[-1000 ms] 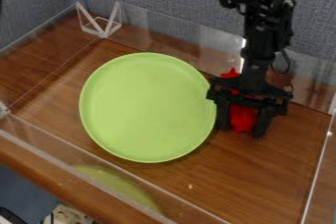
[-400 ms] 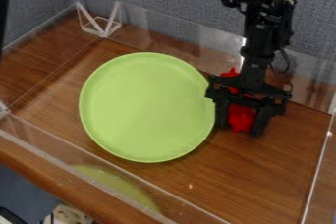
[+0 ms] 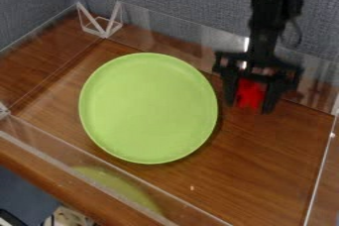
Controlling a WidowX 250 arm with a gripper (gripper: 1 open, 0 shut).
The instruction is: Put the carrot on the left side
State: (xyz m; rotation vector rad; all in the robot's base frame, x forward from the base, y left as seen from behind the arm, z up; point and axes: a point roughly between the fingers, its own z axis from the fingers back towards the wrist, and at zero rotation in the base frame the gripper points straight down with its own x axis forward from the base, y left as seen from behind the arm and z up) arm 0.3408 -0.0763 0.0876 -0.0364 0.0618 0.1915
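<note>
The carrot (image 3: pixel 249 93) is a short bright red stick held upright between my black fingers at the right of the table, just past the right rim of the round light-green plate (image 3: pixel 146 108). My gripper (image 3: pixel 251 104) points straight down and is shut on the carrot, holding it a little above the wood. The gripper hides its upper end. The frame is blurred around the arm.
A brown wooden table (image 3: pixel 272 166) is boxed in by low clear walls (image 3: pixel 27 146). A small white wire stand (image 3: pixel 99 19) sits at the back left corner. Bare wood lies left of the plate and in front of it.
My gripper has closed tighter on the carrot and risen straight up with it from the table. The plate has not moved.
</note>
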